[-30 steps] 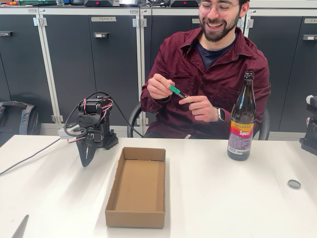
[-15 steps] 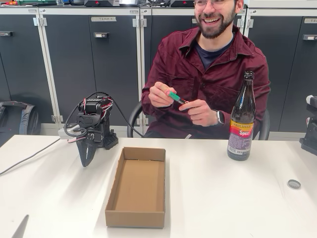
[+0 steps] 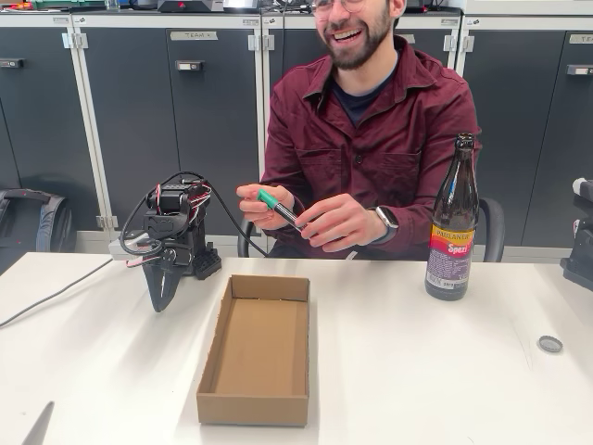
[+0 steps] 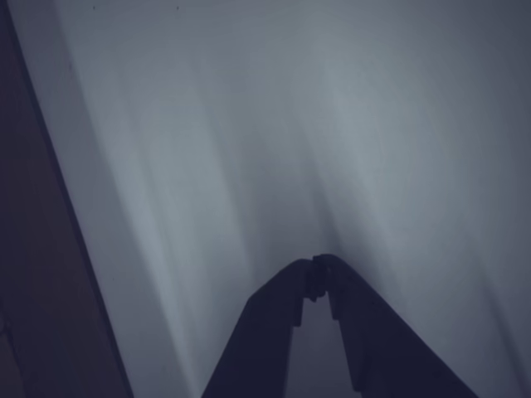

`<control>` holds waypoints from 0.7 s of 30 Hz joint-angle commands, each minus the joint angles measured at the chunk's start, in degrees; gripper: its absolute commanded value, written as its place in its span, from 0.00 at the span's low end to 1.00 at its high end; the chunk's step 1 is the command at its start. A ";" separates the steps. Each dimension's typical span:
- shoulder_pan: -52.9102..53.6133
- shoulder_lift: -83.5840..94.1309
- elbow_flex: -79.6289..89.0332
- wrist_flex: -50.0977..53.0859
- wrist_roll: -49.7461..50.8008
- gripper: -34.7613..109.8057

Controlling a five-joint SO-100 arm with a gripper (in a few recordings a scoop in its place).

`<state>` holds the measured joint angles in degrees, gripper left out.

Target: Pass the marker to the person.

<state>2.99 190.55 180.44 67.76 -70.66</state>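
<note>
White worktop [image 3: 417, 371] fills the foreground, and nearest us on it lies an open, shallow brown cardboard box [image 3: 256, 349]. Left of the box we see our black tool [image 3: 163, 293] pointing down at the worktop; in the wrist view its tips [image 4: 318, 267] meet and grip nothing. Right of the box stands a tall brown glass bottle [image 3: 451, 222], with a small round grey cap [image 3: 550, 344] lying nearer us. Behind the worktop sits the person in a maroon shirt [image 3: 371, 139], holding the green-capped marker with a dark barrel [image 3: 278, 209] between both hands, above the far edge. Dark grey cabinets [image 3: 167, 111] line the back.
</note>
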 commanded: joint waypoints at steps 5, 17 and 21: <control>0.18 0.26 1.32 -0.53 -0.70 0.21; 0.09 0.26 1.32 -0.70 -0.70 0.21; -0.09 0.26 1.32 -0.09 -0.70 0.21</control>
<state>2.99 190.55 180.44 67.76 -70.66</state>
